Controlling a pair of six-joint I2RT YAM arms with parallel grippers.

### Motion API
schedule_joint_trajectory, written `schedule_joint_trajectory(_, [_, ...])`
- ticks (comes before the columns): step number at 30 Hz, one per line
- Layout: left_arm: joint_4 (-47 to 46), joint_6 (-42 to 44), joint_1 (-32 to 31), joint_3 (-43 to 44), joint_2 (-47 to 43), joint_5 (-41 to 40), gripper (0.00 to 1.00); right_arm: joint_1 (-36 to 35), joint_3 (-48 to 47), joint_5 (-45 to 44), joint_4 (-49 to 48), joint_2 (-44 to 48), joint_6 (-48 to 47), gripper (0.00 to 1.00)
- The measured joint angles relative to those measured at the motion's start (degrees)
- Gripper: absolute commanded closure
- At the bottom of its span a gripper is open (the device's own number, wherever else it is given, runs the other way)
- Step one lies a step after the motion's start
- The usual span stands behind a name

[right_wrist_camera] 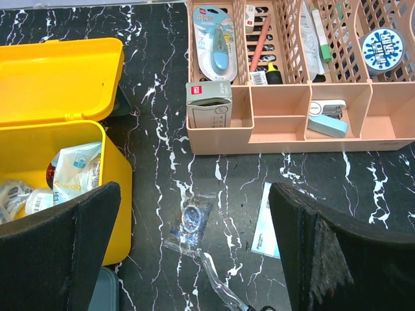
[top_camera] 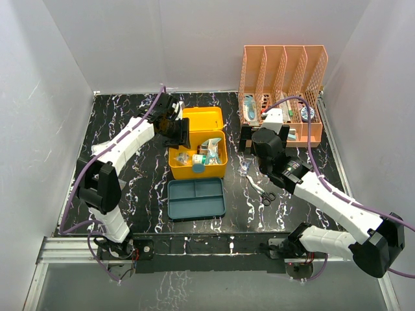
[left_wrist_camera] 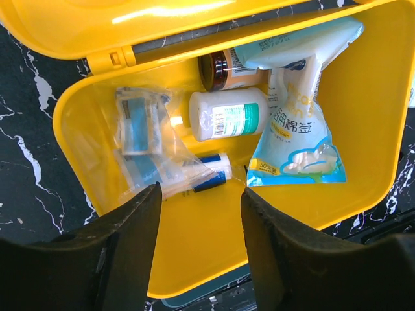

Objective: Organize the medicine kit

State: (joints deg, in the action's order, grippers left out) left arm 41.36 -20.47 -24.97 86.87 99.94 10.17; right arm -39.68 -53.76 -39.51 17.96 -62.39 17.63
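Left wrist view: open medicine kit (left_wrist_camera: 369, 129) beneath and between spread left jaws.

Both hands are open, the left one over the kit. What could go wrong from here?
1. The cotton-swab bag and white bottle lie loosely piled in the medicine kit; the teal insert tray, out on the table, may not seat over them.
2. The clear packet below the right hand lies flat; it may be hard to pinch.
3. The left hand hangs over the kit and could block a delivery.
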Motion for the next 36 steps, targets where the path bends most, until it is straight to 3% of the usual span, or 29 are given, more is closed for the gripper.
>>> schedule_joint_trajectory(4, [0.72, 1.11, 0.0, 0.59, -0.17, -1.05, 0.5, 0.0, 0.11, 0.02, 0.0, 0.0, 0.22, 0.02])
schedule_joint_trajectory(8, [3.65, 3.8, 1.64, 7.65, -0.31, -3.37, 0.5, 0.0, 0.22, 0.0, 0.2, 0.13, 0.33, 0.02])
schedule_joint_trajectory(10, [3.85, 5.68, 5.9, 13.18, -1.05, -3.32, 0.48, 0.0, 0.22, -0.02, 0.26, 0.33, 0.33, 0.02])
schedule_joint_trajectory(14, [2.64, 10.56, 21.51, 19.23, -4.26, -4.85, 0.47, 0.0, 0.22, 0.0, 0.2, 0.66, 0.31, 0.02])
schedule_joint_trajectory(17, [1.44, 14.45, 33.22, 16.55, -6.73, -8.55, 0.47, 0.0, 0.22, 0.2, -0.17, 0.37, 0.28, 0.02])
schedule_joint_trajectory(19, [1.07, 16.39, 37.09, 13.0, -6.99, -10.82, 0.47, 0.0, 0.22, 0.59, -0.63, -0.35, 0.24, 0.02])
schedule_joint_trajectory(26, [-0.2, 19.39, 40.46, 3.98, 0.83, -13.22, 0.42, 0.0, -0.98, 3.13, -0.37, -5.92, -0.52, 0.02])
schedule_joint_trajectory(36, [-4.2, 18.93, 47.76, 3.21, 13.25, -13.46, 0.42, -0.07, -7.39, 4.63, 0.85, -9.64, -0.61, 0.02])
